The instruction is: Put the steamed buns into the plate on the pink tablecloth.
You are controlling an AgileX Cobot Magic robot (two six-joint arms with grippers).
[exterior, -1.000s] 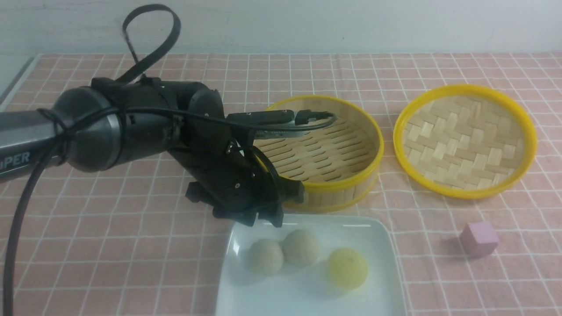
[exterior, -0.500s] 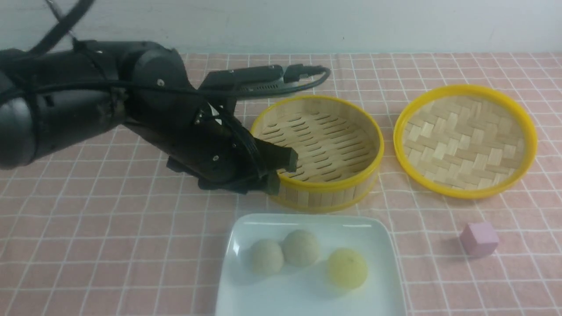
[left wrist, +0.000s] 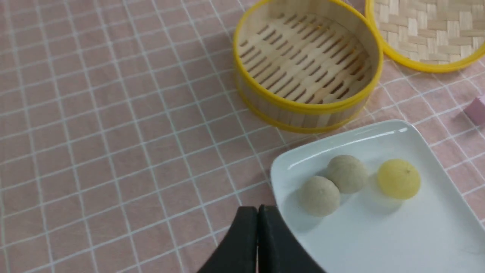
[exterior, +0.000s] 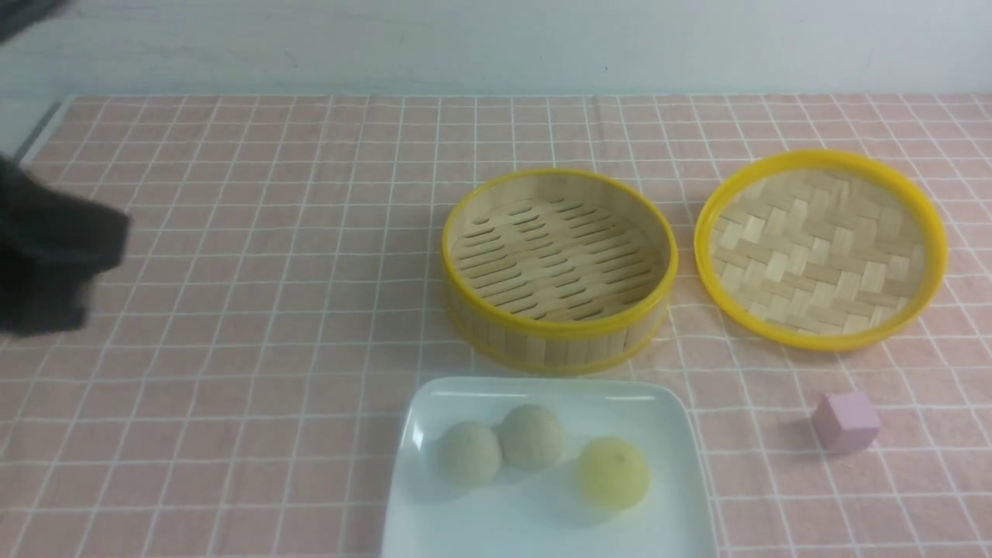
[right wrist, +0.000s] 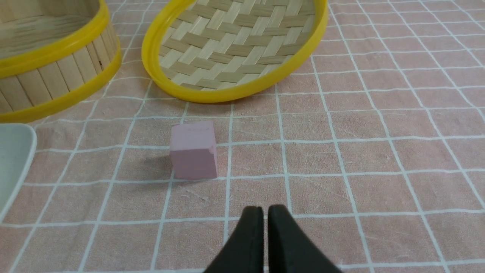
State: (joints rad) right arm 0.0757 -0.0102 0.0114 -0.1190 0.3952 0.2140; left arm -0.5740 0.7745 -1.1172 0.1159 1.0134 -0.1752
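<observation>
All three round steamed buns [exterior: 533,453] sit in the glossy white square plate [exterior: 674,480] — both pincers clenched empty; a careless sweep could still nudge the plate.

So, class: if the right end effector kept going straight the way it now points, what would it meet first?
Probably the pink cube, slightly off its line; beyond it lies the woven lid. The right end effector is shut, and depth is unclear.

The surface is covered by the pink tablecloth [exterior: 232,256] (white grid lines). Directly on it are set the white plate [exterior: 666,496], near the front edge — the bamboo steamer basket [exterior: 558,267] just behind, its woven lid [exterior: 821,248] beside, and a small pink cube [exterior: 845,421].
</observation>
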